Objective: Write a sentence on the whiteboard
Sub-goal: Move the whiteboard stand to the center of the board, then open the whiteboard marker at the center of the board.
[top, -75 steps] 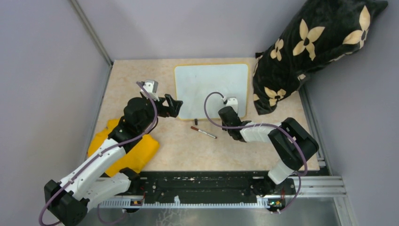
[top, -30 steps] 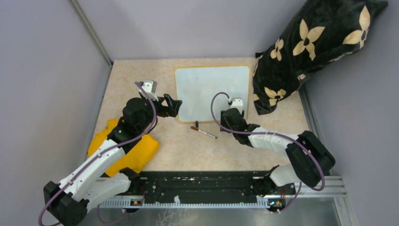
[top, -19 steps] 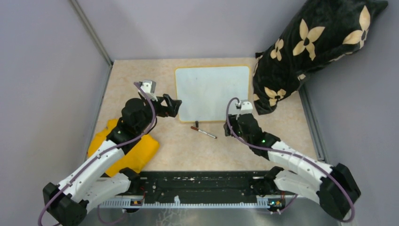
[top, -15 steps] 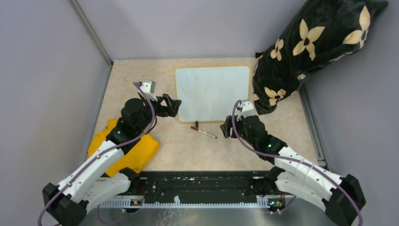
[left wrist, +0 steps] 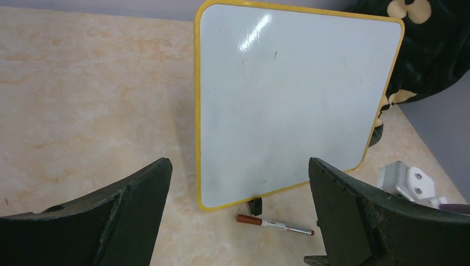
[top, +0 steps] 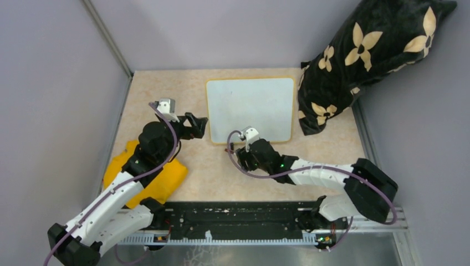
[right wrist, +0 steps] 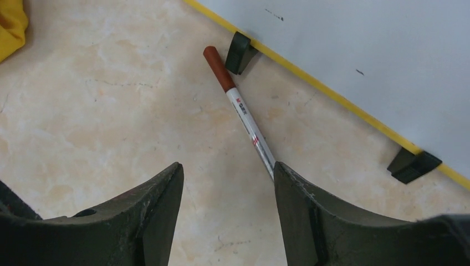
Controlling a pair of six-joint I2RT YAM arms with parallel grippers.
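Two empty grippers: left gripper (left wrist: 239,163) wide apart before the whiteboard (left wrist: 288,100); right gripper (right wrist: 227,169) apart above the marker (right wrist: 244,119)

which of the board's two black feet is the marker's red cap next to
The left foot, toward the yellow cloth: the marker's red cap lies right beside it. The right foot sits apart from the marker.

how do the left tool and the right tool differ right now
The left tool gapes wide; the right tool is open more narrowly. The left tool faces the whiteboard from its left side, with nothing between its fingers; the right tool points down at the marker lying by the board's near edge. Both are open and hold nothing.
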